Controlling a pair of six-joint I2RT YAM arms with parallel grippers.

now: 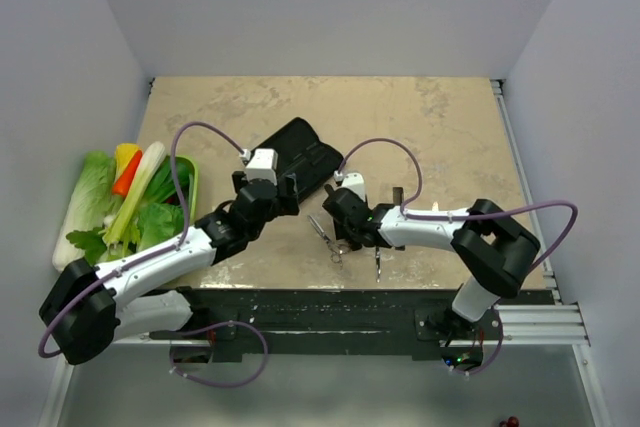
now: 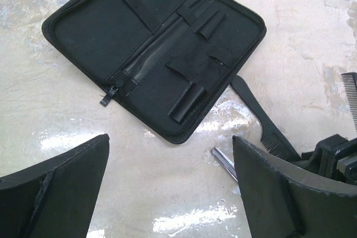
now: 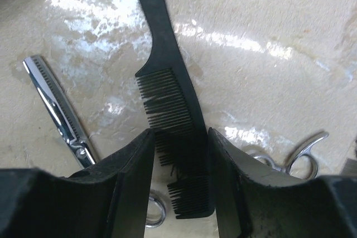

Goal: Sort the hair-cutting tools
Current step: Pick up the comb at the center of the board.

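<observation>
A pale, mottled stone-look surface (image 1: 440, 127) fills a white-walled booth. A green tray of vegetables (image 1: 193, 172) sits at its left edge, and an open black zip-up fabric case (image 1: 300, 152) lies near the middle.

The slim black plastic comb (image 3: 167, 76) lies flat on the surface just beside the case's near corner. The right pincer (image 3: 179, 154) is set narrow around its toothed end, with one finger (image 3: 134, 160) at the tooth tips and the other at the spine. The pads look to be at the comb's edges, but I cannot tell whether they are pressing yet. The left pincer (image 2: 170, 165) hangs wide and empty, close to the case.

Silver metal thinning scissors (image 3: 56, 104) lie just to one side of the comb. The ring handles of a second pair of silver scissors (image 3: 295, 157) lie on the other side, close under the fingers.

The likely trouble is the grip itself. The comb is thin and flat on a glossy surface, so the pads may skate over it instead of catching it. The hold is also far toward one end, so the long handle could droop or swing on lifting and let the comb pivot out. The teeth may flex under the squeeze. A finger could also drag either pair of scissors along.

In the right wrist view the comb's long axis runs straight away from the pincer, with the teeth facing the thinning scissors. Its tapered handle points toward the case and ends near the case's edge.
</observation>
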